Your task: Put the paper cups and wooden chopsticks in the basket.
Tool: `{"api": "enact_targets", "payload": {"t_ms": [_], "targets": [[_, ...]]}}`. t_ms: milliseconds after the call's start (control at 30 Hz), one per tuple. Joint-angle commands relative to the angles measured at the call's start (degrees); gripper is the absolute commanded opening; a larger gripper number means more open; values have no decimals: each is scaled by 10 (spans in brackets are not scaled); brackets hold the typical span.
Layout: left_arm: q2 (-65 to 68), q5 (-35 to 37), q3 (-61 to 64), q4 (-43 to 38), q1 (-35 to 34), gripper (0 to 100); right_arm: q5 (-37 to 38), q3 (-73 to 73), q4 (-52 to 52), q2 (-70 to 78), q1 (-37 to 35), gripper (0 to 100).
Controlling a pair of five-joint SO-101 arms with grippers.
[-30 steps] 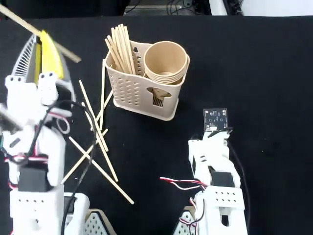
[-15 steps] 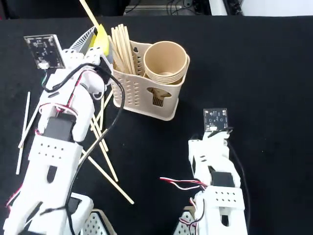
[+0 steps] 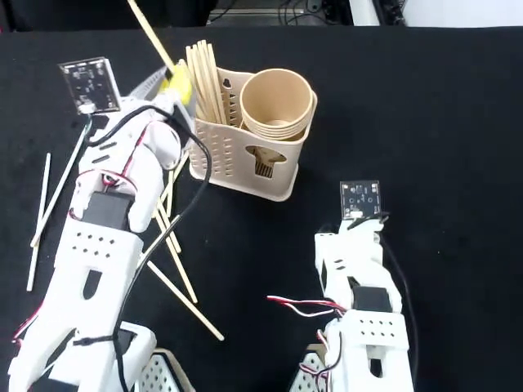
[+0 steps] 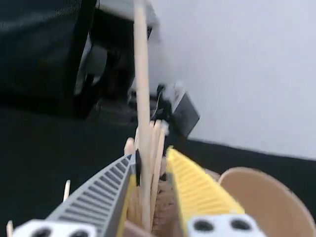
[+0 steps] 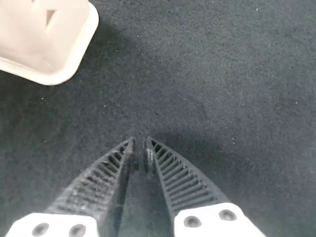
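High view: a pale wooden chopstick (image 3: 151, 34) is being let go between the opening yellow-padded jaws of the left gripper (image 3: 176, 82), right at the beige perforated plastic basket (image 3: 237, 155). It slants up and away from the basket, low end aimed at the compartment that holds a bundle of chopsticks (image 3: 204, 82), probably so it can slide in beside them. The stacked tan paper cups (image 3: 278, 102) fill the basket's other compartment. Loose chopsticks (image 3: 172, 278) lie crossed on the black cloth table (image 3: 441, 122) near the basket, under the left arm. The right gripper (image 5: 139, 148) rests closed and empty, apart from the basket, leaving room.
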Motion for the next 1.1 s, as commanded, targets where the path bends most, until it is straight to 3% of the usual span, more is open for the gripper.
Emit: {"api": "enact_targets", "payload": {"t_ms": [0,200,367,533,733,933,1067], "targets": [[-7,-5,-57,96,1,166,6,0,2,-8,-8,40],[-3,-72,-213,332,-48,166,6,0,2,-8,-8,40],[33,-153,-327,515,-190,166,6,0,3,-8,-8,40],[162,-292,-378,623,-309,166,6,0,3,-8,-8,40],[373,-424,-403,659,-364,166,6,0,3,-8,-8,40],[570,-502,-512,661,-379,166,6,0,3,-8,-8,40],[676,-515,-614,663,-386,166,6,0,3,-8,-8,40]]}}
